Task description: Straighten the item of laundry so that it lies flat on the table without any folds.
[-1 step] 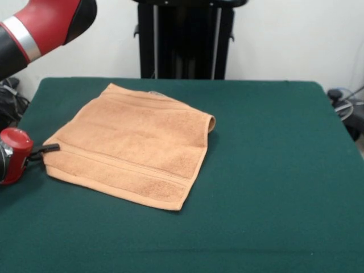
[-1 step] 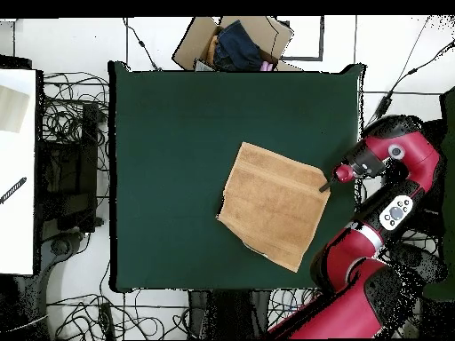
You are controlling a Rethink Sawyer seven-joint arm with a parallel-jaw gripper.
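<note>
The towel (image 1: 132, 149) lies on the table (image 1: 267, 170), toward the side where my gripper (image 1: 48, 149) sits, mostly spread but with one corner rolled over on itself on the side away from me. My gripper is at the towel's edge, low to the felt; it is closed on the cloth. I judge the towel light, soft and limp: it will drape and fold wherever I lift it, and the terry should drag a little on the felt instead of sliding freely. The place to take it is a corner or hem, best the curled corner, pulled outward. Most of my wrist is cut off in the front view, and what lies under the roll is hidden.
</note>
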